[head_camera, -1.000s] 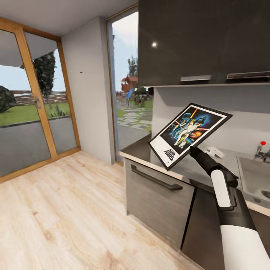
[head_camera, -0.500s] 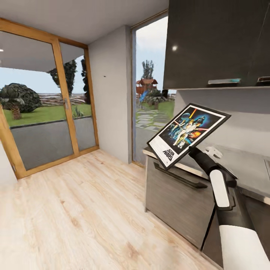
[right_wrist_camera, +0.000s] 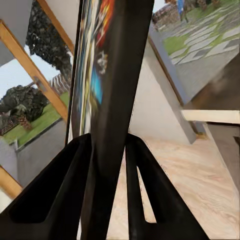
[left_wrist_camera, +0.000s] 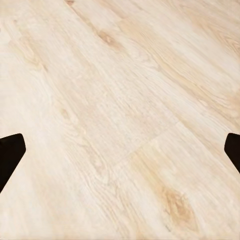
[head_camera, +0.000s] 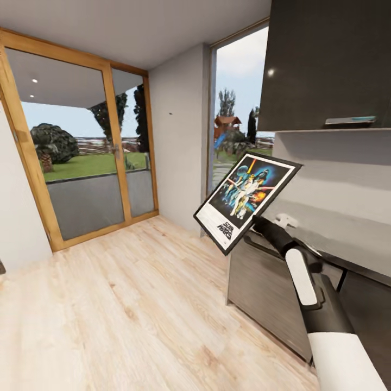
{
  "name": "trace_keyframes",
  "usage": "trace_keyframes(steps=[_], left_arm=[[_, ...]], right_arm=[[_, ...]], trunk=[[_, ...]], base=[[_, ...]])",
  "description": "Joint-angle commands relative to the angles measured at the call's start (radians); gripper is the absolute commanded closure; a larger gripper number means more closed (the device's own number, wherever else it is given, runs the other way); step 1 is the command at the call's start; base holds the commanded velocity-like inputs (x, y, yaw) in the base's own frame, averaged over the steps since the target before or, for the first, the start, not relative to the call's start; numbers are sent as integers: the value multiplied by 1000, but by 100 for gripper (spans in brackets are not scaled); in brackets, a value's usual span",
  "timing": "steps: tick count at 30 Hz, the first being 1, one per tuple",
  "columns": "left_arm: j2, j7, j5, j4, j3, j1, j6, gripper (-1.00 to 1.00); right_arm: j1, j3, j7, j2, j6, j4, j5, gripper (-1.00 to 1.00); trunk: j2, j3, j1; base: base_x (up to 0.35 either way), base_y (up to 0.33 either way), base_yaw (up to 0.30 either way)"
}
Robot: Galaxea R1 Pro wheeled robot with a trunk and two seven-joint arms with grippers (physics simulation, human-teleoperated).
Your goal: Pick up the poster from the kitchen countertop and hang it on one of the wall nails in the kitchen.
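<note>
My right gripper [head_camera: 260, 221] is shut on the lower edge of the poster [head_camera: 245, 196] and holds it tilted in the air beyond the end of the kitchen countertop [head_camera: 339, 240]. It is a black-framed Star Wars poster with a white border and dark blue artwork. In the right wrist view both fingers [right_wrist_camera: 75, 165] clamp the poster's black frame [right_wrist_camera: 117, 75] edge-on. A wall nail [head_camera: 170, 114] shows as a tiny dark speck on the light grey wall ahead, well beyond the poster. My left gripper [left_wrist_camera: 120, 150] hangs open over bare wooden floor.
Dark upper cabinets [head_camera: 331, 60] hang over the counter at right, with dark cabinet fronts [head_camera: 266, 293] below. A small white part of my right gripper shows beside the poster. Wood-framed glass doors [head_camera: 81, 163] and a tall window [head_camera: 236, 119] flank the nail wall. Light wooden floor [head_camera: 136, 309] lies open ahead.
The camera has swung left, so the counter and sink slid out to the right and more of the glass doors shows. The poster stays clamped in my right gripper.
</note>
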Motion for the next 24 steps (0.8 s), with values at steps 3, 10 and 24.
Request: trace_keyframes(steps=[3,10,24], left_arm=[[0,0,-1,-1,1,0,-2,-100],[0,-3,2,-1,2,0,-3,-100],[1,-243,105,8,43,0,7,-100]], right_arm=[[6,19,28,-1,5,-1,-7,100],[135,38,287,-42,-30,1,108,100],[366,34,516,-70,-221,18,341,100]], trunk=[[-1,-1,0],[-1,-1,0],[-1,-1,0]], base=[[-13,18,10],[-3,4,2],[0,0,0]])
